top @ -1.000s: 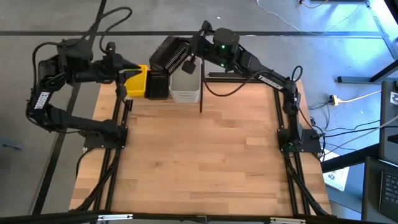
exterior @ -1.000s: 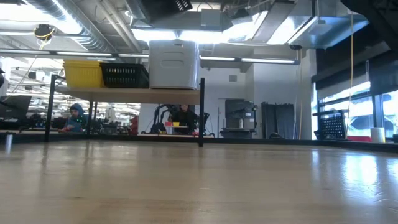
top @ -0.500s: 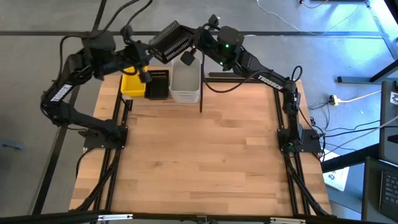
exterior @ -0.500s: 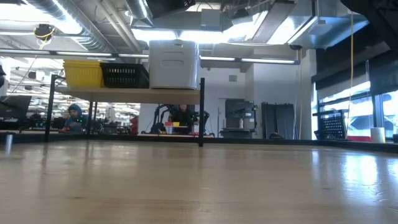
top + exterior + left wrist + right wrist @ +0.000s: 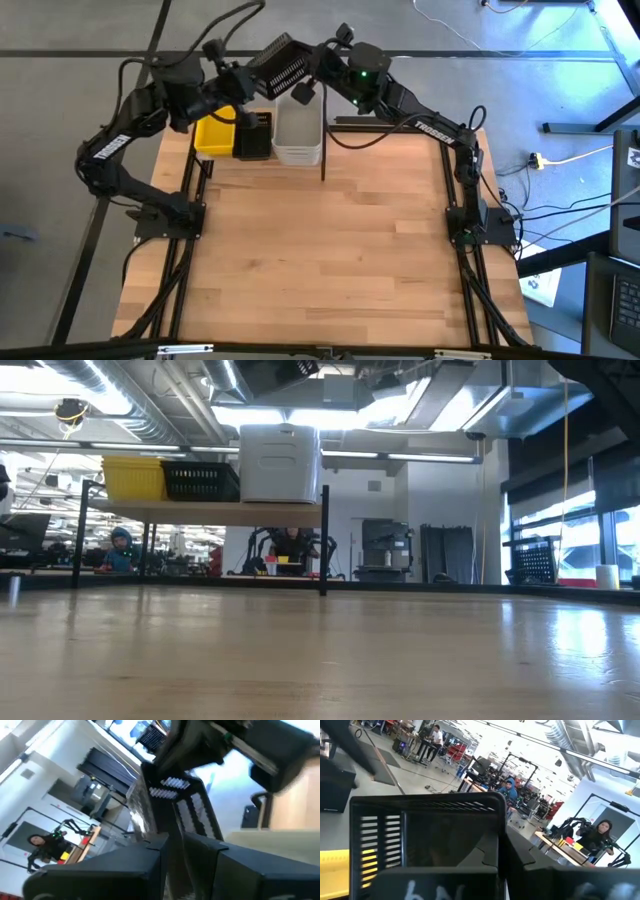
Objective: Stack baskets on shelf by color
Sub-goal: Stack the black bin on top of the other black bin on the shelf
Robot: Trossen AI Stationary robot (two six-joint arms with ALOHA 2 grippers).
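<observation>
Gripping black basket (image 5: 277, 66), only the right end effector.

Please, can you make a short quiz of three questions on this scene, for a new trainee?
1. True or false: the right claw holds a black perforated plastic basket tilted above the light wood shelf.
2. In the low view, which stack on the shelf is tallest? A yellow, B black, C white.
3. Fill in: the other claw close to the held basket is the ____ claw.
Key: 1 true. 2 C, the translucent white baskets. 3 left; the left claw.
</observation>
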